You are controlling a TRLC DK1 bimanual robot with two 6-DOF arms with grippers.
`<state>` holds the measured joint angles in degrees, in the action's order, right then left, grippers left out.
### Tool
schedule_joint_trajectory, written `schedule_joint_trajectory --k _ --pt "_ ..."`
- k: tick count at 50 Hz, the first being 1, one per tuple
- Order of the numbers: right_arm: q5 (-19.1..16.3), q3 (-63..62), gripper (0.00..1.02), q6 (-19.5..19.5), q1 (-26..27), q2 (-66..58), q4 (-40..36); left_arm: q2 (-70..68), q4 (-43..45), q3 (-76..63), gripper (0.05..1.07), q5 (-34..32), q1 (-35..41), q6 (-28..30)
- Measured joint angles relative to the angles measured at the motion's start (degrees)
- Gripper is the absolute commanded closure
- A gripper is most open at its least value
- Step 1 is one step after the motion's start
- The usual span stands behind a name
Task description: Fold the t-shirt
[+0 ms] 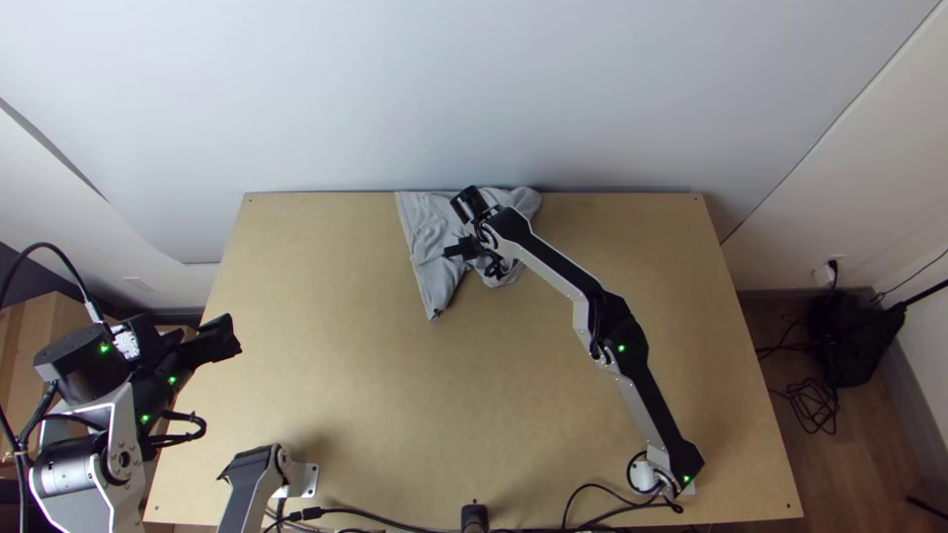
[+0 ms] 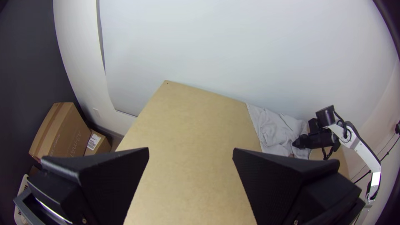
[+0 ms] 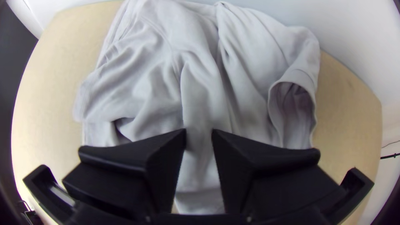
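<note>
While the left gripper is wide open, the right gripper hangs partly open at the t-shirt. The cloth lies rumpled.

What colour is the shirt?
Plain light grey, no pattern visible; the shirt shows best in the right wrist view.

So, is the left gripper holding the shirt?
No, the left gripper is open and empty, while the shirt lies well away from it, by the far edge of the table.

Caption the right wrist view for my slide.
Right gripper, wide black fingers parted, over a rumpled grey fabric t-shirt on a wooden table.
</note>
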<state>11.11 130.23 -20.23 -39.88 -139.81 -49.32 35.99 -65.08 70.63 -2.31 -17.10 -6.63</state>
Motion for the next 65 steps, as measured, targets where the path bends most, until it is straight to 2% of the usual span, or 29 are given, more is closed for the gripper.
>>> schedule_joint_trajectory --k 18,27,43,57,65 --pt "0.0 0.0 1.0 -0.1 2.9 -0.7 -0.7 0.3 0.0 0.0 0.1 0.0 0.0 0.2" --pt "0.0 -1.3 1.0 -0.1 4.9 3.0 -1.0 2.8 0.6 0.0 0.1 0.0 1.7 0.2" --pt "-0.1 -7.8 1.0 -0.1 11.7 16.6 -2.2 8.5 7.7 -1.2 0.1 0.0 18.5 -1.4" --pt "0.0 -20.3 1.0 0.9 19.3 24.1 -1.8 14.8 20.6 -8.6 0.1 0.0 34.2 -2.0" --pt "0.0 -25.4 1.0 1.7 21.6 28.7 -0.3 20.3 29.1 -12.3 0.1 0.0 38.6 -1.9"
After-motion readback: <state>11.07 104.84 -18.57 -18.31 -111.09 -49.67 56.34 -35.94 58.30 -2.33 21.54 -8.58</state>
